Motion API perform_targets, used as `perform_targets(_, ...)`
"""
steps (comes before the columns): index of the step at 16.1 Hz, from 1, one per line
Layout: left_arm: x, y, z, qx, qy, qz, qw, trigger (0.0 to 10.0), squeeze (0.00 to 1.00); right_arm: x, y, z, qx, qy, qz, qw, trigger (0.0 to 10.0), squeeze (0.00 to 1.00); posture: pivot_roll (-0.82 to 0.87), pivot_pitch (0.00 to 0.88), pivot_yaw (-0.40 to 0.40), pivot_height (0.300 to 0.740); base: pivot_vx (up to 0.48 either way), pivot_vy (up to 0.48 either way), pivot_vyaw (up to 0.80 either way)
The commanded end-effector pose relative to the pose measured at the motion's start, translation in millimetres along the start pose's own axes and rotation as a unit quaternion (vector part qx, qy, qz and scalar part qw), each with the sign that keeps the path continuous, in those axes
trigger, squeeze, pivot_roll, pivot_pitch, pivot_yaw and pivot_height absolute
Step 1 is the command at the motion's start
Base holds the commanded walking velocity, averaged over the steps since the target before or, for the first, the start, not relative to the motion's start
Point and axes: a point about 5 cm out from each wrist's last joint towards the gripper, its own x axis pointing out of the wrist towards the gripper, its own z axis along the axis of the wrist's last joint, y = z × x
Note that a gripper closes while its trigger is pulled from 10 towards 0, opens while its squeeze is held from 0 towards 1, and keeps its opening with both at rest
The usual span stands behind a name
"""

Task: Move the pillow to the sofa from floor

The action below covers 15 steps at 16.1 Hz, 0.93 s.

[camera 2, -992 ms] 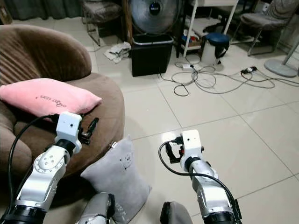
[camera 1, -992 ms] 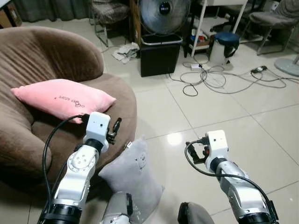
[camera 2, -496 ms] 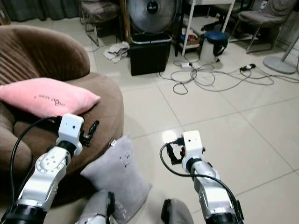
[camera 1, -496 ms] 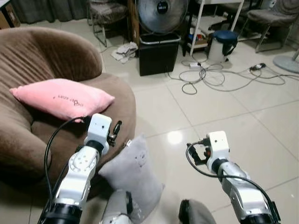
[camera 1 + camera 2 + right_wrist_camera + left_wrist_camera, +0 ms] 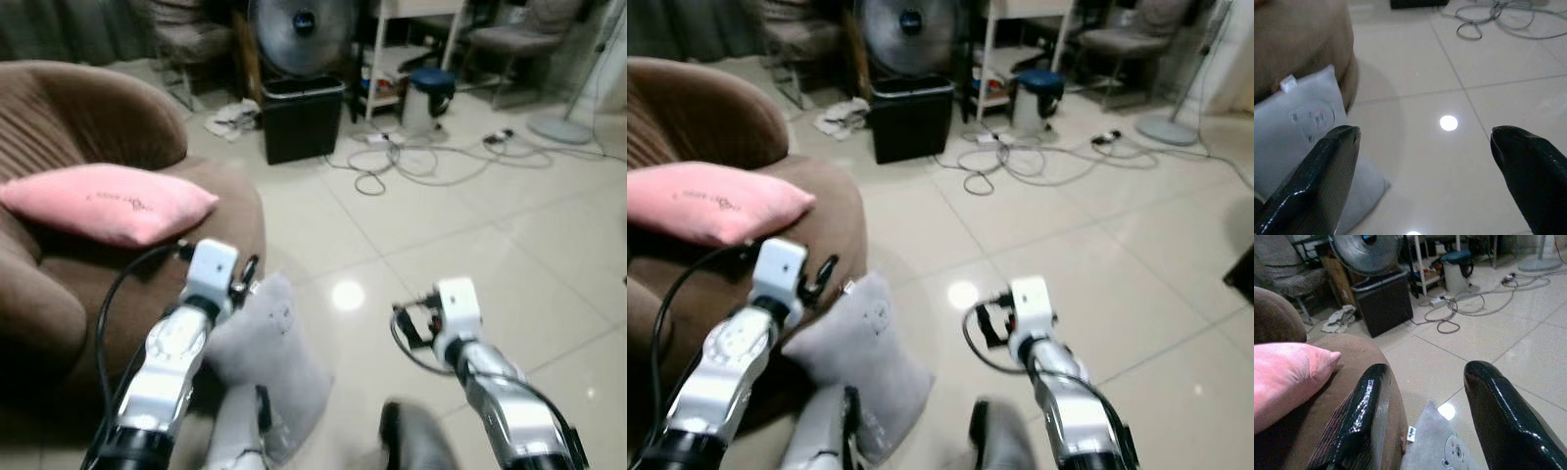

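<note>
— On the floor, propped against the sofa's point(image 5: 118, 294) front edge, sits your grey pillow point(image 5: 269, 352); it leans upright between the two arms; a pink pillow point(image 5: 108, 201) already lies on the seat.

— And the grippers?

— Left gripper point(image 5: 1425, 416) hovers just above the pillow's top corner, fingers spread wide, holding nothing; right gripper point(image 5: 1425, 161) is equally wide and empty, out over bare tile; lower both, pinch opposite sides, then lift clear of the seat edge.
</note>
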Motion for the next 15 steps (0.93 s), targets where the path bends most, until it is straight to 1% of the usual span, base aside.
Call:
perform_targets(1,-1.7,-2.4,-6.1,0.001,0.014,-0.004,1.0,10.0,0.0,0.7,-2.1,3.8,-0.005,-0.003,-0.005,1.0,10.0,0.0,0.04,0.0,0.004,0.582,0.0,0.0,0.0)
perform_targets(5,-1.3,-3.5,-7.6,0.003,0.024,0.0,1.0,10.0,0.0,1.2,-2.8,3.0,-0.005,-0.002,-0.004,1.0,10.0,0.0,0.04,0.0,0.004,0.582,0.0,0.0,0.0)
perform_targets(9,1.4,-2.0,-9.0,0.01,0.033,0.004,0.999,10.0,0.0,1.5,0.2,0.7,-0.001,0.003,0.001,1.0,10.0,0.0,0.04,0.0,0.009,0.582,0.0,0.0,0.0)
perform_targets(10,1.2,-2.5,-9.7,0.014,0.036,0.001,0.999,10.0,0.0,0.7,1.7,-0.6,0.001,0.001,0.008,1.0,10.0,0.0,0.05,0.0,0.009,0.567,0.0,0.0,0.0)
perform_targets(13,-1.5,-3.0,-11.9,0.015,0.039,0.004,0.999,10.0,0.0,-1.5,1.0,-3.8,-0.001,0.004,0.002,1.0,10.0,0.0,0.05,0.0,0.008,0.538,0.0,0.0,0.0)
perform_targets(15,-2.0,-3.2,-12.1,0.015,0.04,0.005,0.999,10.0,0.0,-2.3,0.9,-4.5,-0.001,0.002,0.001,1.0,10.0,0.0,0.05,0.0,0.005,0.533,0.0,0.0,0.0)
